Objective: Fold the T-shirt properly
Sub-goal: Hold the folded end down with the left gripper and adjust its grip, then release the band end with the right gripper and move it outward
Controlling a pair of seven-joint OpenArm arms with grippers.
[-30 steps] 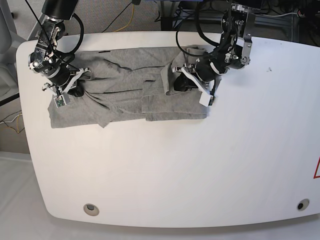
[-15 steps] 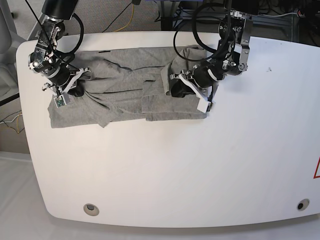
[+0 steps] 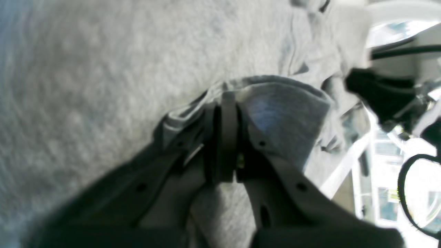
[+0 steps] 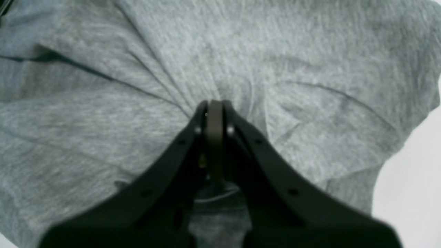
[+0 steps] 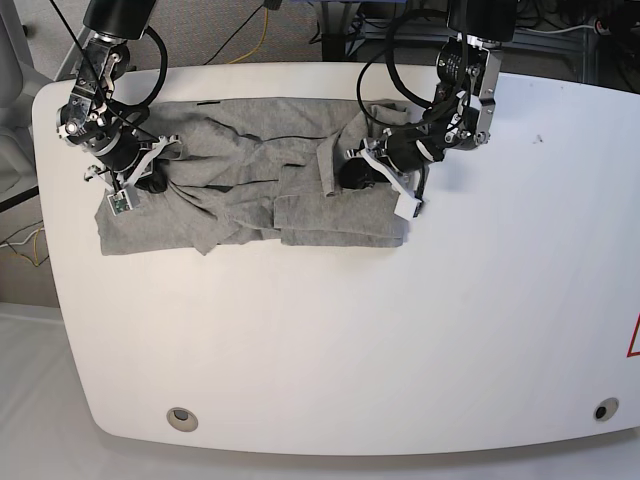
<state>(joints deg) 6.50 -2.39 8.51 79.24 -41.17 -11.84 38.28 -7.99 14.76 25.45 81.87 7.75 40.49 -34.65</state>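
The grey T-shirt point(image 5: 240, 190) lies rumpled across the far left part of the white table point(image 5: 400, 330), plain side showing. In the base view my left gripper point(image 5: 350, 176) is down on the shirt's right end. The left wrist view shows this left gripper point(image 3: 228, 100) shut on a raised fold of the T-shirt point(image 3: 103, 69). My right gripper point(image 5: 150, 182) is at the shirt's left end. In the right wrist view the right gripper point(image 4: 215, 105) is shut on a pinch of T-shirt point(image 4: 310, 86) cloth, with creases radiating from the tips.
Bare white tabletop stretches in front of and to the right of the shirt. Two round holes point(image 5: 181, 417) point(image 5: 603, 410) sit near the front corners. Cables and frames lie beyond the far edge. A strip of table point(image 4: 413, 172) shows beside the cloth.
My left arm has moved down a little with the cloth in its grip. My right arm has stayed where it was.
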